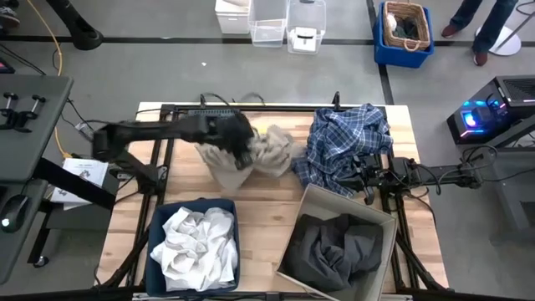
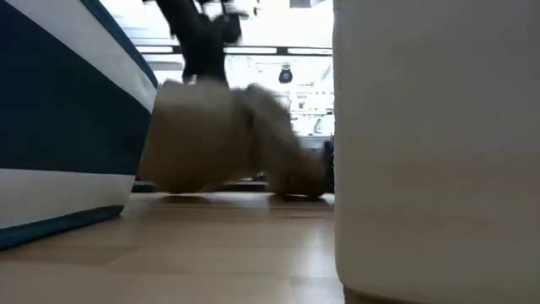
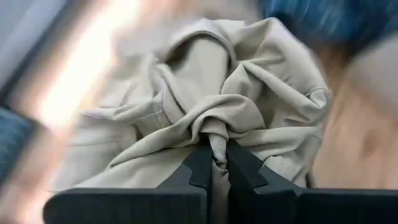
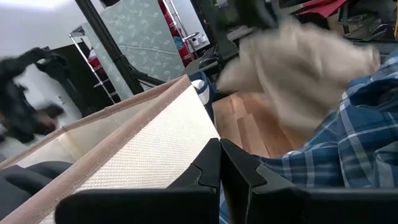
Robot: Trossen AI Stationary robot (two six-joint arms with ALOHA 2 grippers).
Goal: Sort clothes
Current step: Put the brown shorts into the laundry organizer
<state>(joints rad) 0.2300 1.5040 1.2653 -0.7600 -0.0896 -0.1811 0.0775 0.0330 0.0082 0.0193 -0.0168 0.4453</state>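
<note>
My left gripper (image 1: 240,149) is shut on the tan garment (image 1: 255,155) at the middle of the table's far half; the garment also shows in the low view (image 2: 224,139). The blue-and-white plaid shirt (image 1: 347,142) lies crumpled on the table at the far right. My right gripper (image 1: 361,180) is shut and empty at the shirt's near edge (image 4: 348,149), next to the box. White clothes (image 1: 196,242) lie in the dark blue bin (image 1: 153,219). The dark grey garment (image 1: 338,247) lies in the tan box (image 1: 347,201). My left gripper pinches a bunched fold of the tan garment (image 3: 214,134) between its two fingers, with several gathered layers. The fingers come from above. The cloth hangs below them in a bundle, and its lower part (image 2: 211,181) reaches the table.
The dark blue bin stands at the near left and the tan box at the near right, with bare wood (image 1: 259,209) between them. The box wall (image 4: 143,162) stands close beside my right gripper. Containers (image 1: 284,21) and a blue basket (image 1: 404,29) stand on the floor beyond the table.
</note>
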